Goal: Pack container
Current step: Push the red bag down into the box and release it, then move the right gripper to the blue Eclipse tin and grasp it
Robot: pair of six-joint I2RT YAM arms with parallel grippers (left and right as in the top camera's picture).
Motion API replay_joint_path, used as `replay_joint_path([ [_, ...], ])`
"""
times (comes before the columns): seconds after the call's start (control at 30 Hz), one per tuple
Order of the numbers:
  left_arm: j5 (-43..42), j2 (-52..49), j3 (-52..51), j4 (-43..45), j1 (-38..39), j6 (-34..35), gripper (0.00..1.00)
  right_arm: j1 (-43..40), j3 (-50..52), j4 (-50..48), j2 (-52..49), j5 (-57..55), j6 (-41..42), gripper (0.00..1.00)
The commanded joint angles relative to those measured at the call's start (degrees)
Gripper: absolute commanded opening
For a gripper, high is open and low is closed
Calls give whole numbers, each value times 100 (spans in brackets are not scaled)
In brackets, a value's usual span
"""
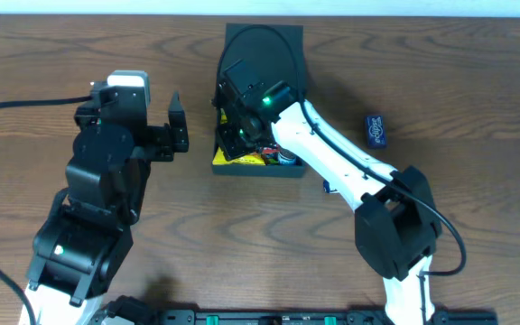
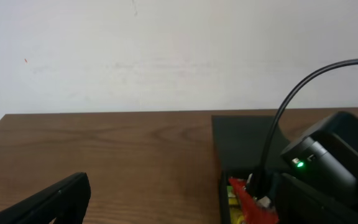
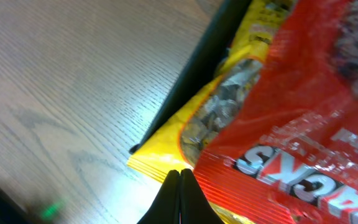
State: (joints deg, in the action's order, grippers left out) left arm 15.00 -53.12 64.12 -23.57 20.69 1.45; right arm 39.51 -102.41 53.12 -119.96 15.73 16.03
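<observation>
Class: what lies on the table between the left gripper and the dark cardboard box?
Only bare brown wooden table, seen overhead, separates the left gripper from the matte dark rectangular cardboard box.

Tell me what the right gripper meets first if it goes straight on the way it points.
Most likely the crinkled yellow plastic snack packet, right where the glossy red packet overlaps it beside the dark cardboard container's wall. The right gripper, shut, sits before them; depth is unclear.

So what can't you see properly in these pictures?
Overhead: the right arm covers most of the container's inside.
Overhead: the blue packet's writing is too small.
Left wrist: the frame edge cuts off all but one finger of the left gripper.
Right wrist: the red packet's name runs off the edge.
</observation>
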Motion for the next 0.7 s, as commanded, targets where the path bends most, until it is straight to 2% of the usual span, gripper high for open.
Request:
replay_joint_path([
  [0.0,-4,107,98,20,-20,-15,95,116,59,-50,-282,35,-157,1],
  [0.33,-2,118,98,-61,-20,-15,95,203,50,-293,-826,-219,-199,1],
  [0.67,-2,118,98,-55,-20,-15,95,-61,-199,-295,328,828,-354,1],
])
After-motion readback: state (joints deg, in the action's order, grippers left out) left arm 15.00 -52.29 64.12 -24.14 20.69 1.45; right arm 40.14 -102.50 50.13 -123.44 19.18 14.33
